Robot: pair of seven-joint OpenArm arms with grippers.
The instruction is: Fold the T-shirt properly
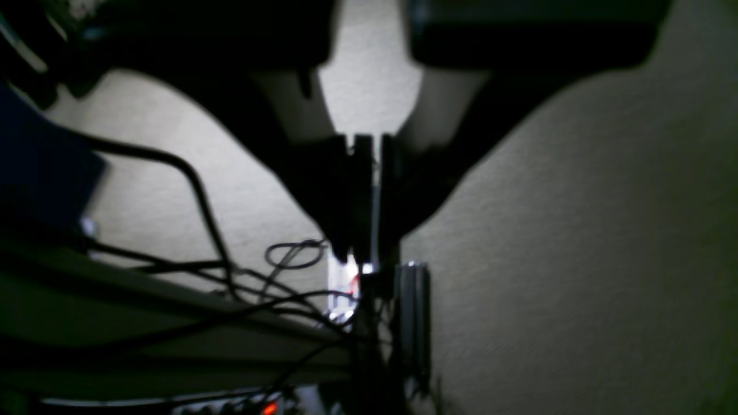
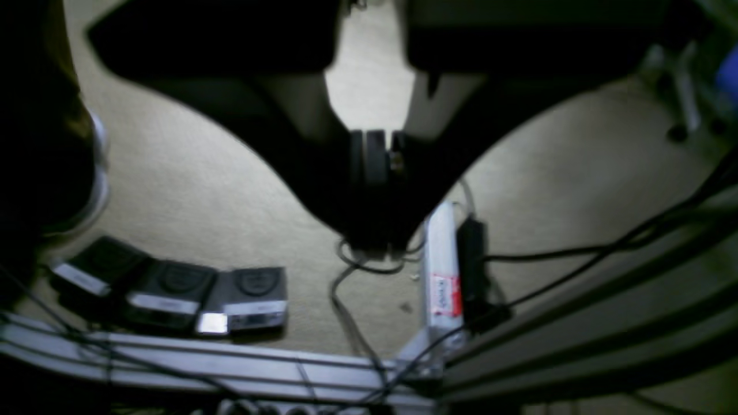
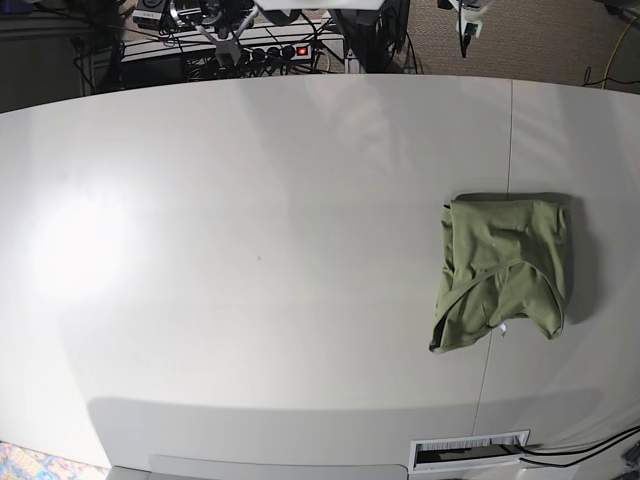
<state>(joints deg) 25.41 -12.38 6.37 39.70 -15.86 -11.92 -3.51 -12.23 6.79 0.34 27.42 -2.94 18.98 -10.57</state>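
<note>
left wrist view: the left gripper fills the centre, dark and blurred, its jaws pressed together with nothing between them. behind it lie beige carpet, loose black cables and part of a metal frame. no cloth shows here.

right wrist view: the right gripper is likewise closed on nothing. below it on the carpet sit a white power strip with a red label, three dark foot pedals side by side, and aluminium frame rails.

base view: the t-shirt, olive green, lies on the white table near its right edge, gathered into a compact, roughly rectangular bundle with the collar curve and a small white tag facing the near side. its lower left corner juts out and the layers look uneven. neither arm reaches over the table.

judgement: the fold appears largely made and the arms clear of the table but still moving. any next move would call for squaring the stray corner and flattening the layers.
</note>
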